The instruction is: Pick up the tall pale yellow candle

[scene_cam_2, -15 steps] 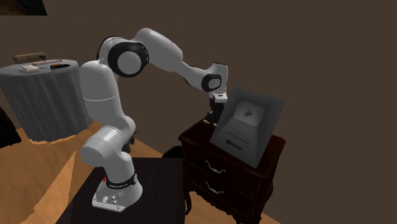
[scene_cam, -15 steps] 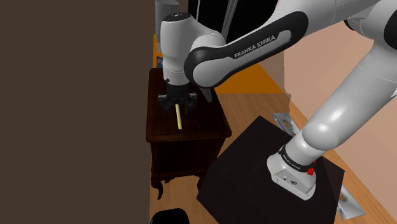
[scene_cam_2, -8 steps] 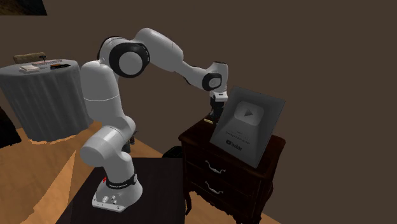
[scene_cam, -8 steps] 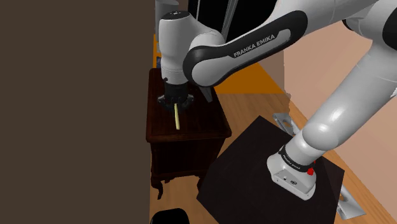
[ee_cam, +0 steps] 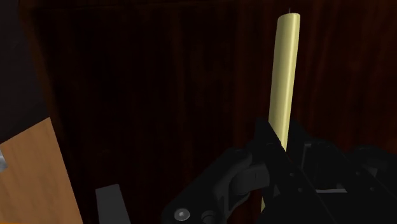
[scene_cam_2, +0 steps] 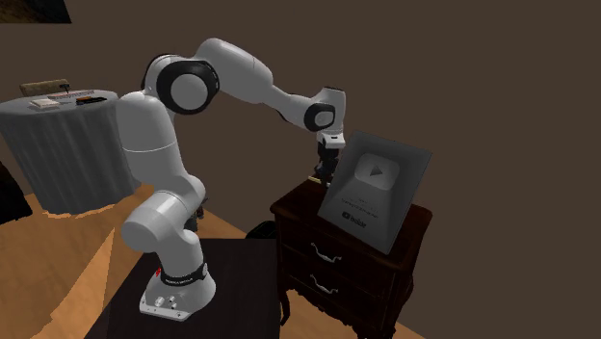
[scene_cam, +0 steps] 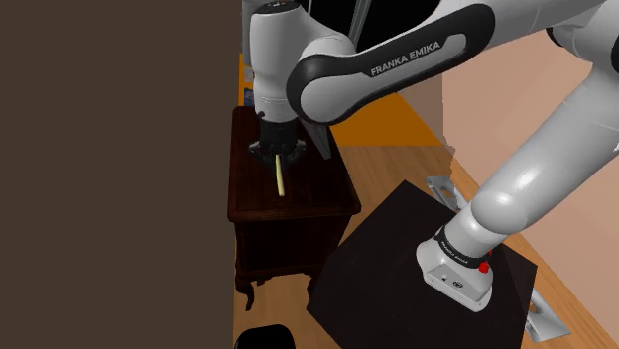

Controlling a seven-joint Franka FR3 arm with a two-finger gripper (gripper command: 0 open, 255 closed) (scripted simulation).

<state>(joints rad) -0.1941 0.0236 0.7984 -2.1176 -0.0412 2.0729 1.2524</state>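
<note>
Pale yellow candle clasped by claw in wrist view, held over dark worktop in shoulder view, grey plaque in second exterior view

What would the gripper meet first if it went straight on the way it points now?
The dark cabinet top below it. The gripper points down, clasping the candle, whose free end sticks out sideways, so the fingertips or the gripped part would probably touch the wood first; the remaining gap is hard to judge.
</note>
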